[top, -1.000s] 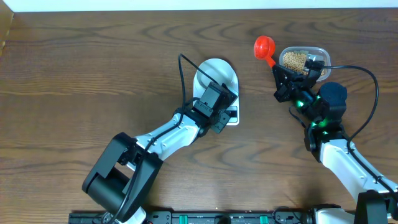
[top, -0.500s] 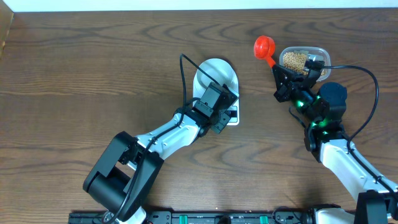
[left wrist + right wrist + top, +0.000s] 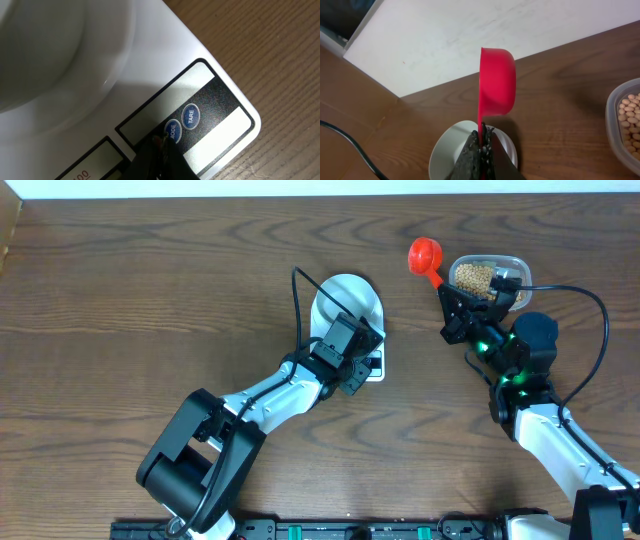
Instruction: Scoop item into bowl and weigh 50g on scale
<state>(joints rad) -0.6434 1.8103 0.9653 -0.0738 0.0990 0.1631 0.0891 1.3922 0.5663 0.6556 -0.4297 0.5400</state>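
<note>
Dark brown wood grain on the bench, matte and streaked. The scale is flat, smooth white plastic with rounded corners. Its speckled black front panel carries two round blue buttons, MODE and TARE.

The bowl sits on the scale's far half, round, pale and glossy. A clear tub, rounded-rectangular, stands at far right, well apart from the scale. The beans lie in it — small, round, tan.

- Left end effector: pressed together, dark tip down at the edge of MODE.
- Right end effector: pinching the thin handle of a glossy red scoop, just left of the tub.

Only the left wrist view shows the button lettering. The right wrist view shows the scoop's cup side-on — contents cannot be told.
</note>
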